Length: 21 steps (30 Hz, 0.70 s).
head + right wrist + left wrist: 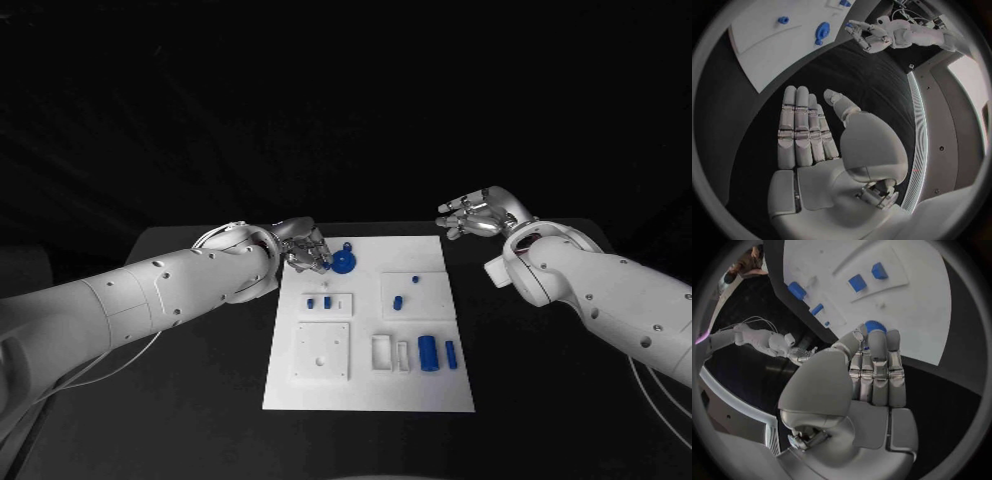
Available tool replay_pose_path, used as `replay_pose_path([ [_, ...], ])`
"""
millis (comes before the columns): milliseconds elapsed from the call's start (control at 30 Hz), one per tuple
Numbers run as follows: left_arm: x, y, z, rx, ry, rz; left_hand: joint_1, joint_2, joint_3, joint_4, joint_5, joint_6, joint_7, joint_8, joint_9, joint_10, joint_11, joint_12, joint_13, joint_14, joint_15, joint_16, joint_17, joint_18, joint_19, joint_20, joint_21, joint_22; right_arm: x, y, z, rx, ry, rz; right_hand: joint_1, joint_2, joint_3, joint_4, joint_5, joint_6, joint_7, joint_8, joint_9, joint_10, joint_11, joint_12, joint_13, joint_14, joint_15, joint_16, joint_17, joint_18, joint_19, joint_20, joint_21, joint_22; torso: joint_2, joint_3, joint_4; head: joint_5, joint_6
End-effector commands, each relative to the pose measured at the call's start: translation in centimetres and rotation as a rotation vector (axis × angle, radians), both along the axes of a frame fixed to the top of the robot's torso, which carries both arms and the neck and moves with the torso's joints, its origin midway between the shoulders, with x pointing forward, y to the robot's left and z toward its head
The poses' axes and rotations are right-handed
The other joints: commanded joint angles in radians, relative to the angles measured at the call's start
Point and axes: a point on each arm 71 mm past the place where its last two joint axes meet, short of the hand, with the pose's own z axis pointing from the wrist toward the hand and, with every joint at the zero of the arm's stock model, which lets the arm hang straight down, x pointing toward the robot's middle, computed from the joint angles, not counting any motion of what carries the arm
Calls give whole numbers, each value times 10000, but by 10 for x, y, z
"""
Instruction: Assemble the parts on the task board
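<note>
Status: assembly appears to be at an early stage. The board (369, 390) lies in the middle of the counter (188, 400). Most parts are loose on it: two small pieces (319, 301) in the left middle field, two more (405, 288) in the raised plate to their right, and a cylinder (427, 352) with a slimmer bar (450, 353) near the right edge beside an open white frame (382, 352). The square plate (323, 349) with holes carries nothing blue.

Active part: a small blue piece is held in the left fingertips, beside the round blue gear (345, 263) at the board's far left corner. The left hand (299, 245) is at it; in the left wrist view the fingers (877, 365) lie straight and close together over the gear (874, 326), touching or nearly touching it.

Right hand (477, 216): hovers off the board past its far right corner, fingers (801, 125) extended, thumb apart, holding nothing.

Clearance: the gear lies close to the board's far edge, so there is little margin on that side. The near half of the board and the counter on both sides offer open room. The two arms stand well apart.

Remaining, by judgement: nearly every part has yet to be seated.
</note>
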Motion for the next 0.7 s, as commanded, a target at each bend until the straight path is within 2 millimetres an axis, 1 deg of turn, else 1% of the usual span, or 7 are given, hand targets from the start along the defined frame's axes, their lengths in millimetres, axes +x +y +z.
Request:
replay_pose_path([
  [33, -1, 0, -2, 559, 141, -324, -44, 46, 20, -12, -12, 99, 6, 26, 18, 33, 9, 35, -6, -45, 6, -55, -13, 58, -52, -9, 12, 214, 0, 1, 0, -10, 27, 155, 71, 17, -16, -53, 41, -39, -6, -31, -14, 3, 37, -59, -19, -15, 24, -76, -30, -96, -132, 30, 147, -29, 10, 5, -10, 30, 7],
  [100, -1, 0, -2, 705, 10, -397, -38, 46, 13, -13, -14, 104, 5, 27, 18, 36, 8, 35, -5, -41, 6, -59, -11, 57, -56, -9, 14, 214, 0, 1, 0, -9, 27, 158, 71, 17, -16, -53, 41, -39, -6, -31, -14, 3, 37, -59, -19, -15, 24, -76, -30, -96, -132, 30, 147, -29, 3, -1, -11, 35, -11],
  [233, -1, -1, -6, 987, -243, -556, -35, 47, 9, -14, -15, 107, 4, 28, 18, 38, 7, 36, -5, -39, 5, -60, -10, 57, -58, -10, 15, 214, 0, 2, 0, -7, 27, 169, 71, 17, -16, -53, 41, -39, -6, -31, -14, 3, 37, -59, -19, -15, 24, -76, -30, -96, -132, 30, 147, -29, 11, 10, -27, 59, -17],
  [300, -2, -1, -9, 1098, -395, -603, -35, 47, 9, -14, -15, 107, 4, 28, 18, 38, 7, 36, -5, -39, 5, -60, -10, 57, -58, -10, 15, 214, 0, 2, 0, -7, 27, 171, 72, 22, -17, -67, 43, -39, -5, -31, -14, 3, 39, -65, -19, -19, 26, -79, -37, -98, -160, 33, 184, -42, 13, 9, -34, 58, -30],
  [533, -4, -1, -17, 1208, -710, -619, -17, 46, -4, -16, -8, 117, 2, 27, 17, 53, 5, 37, -4, -38, 2, -73, -5, 59, -59, -13, 28, 215, 0, 2, 0, -7, 28, 175, 72, 22, -17, -67, 43, -39, -5, -31, -14, 3, 39, -65, -19, -19, 26, -79, -37, -98, -160, 33, 184, -42, 8, 14, -22, 44, -59],
  [700, -3, 1, -19, 1216, -890, -521, -17, 46, -4, -16, -8, 117, 2, 27, 17, 53, 5, 37, -4, -38, 2, -73, -5, 59, -59, -13, 28, 215, 0, 2, 0, -8, 33, 183, 72, 22, -17, -67, 43, -39, -5, -31, -14, 3, 39, -65, -19, -19, 26, -79, -37, -98, -160, 33, 184, -42, 5, 17, -20, 52, -58],
])
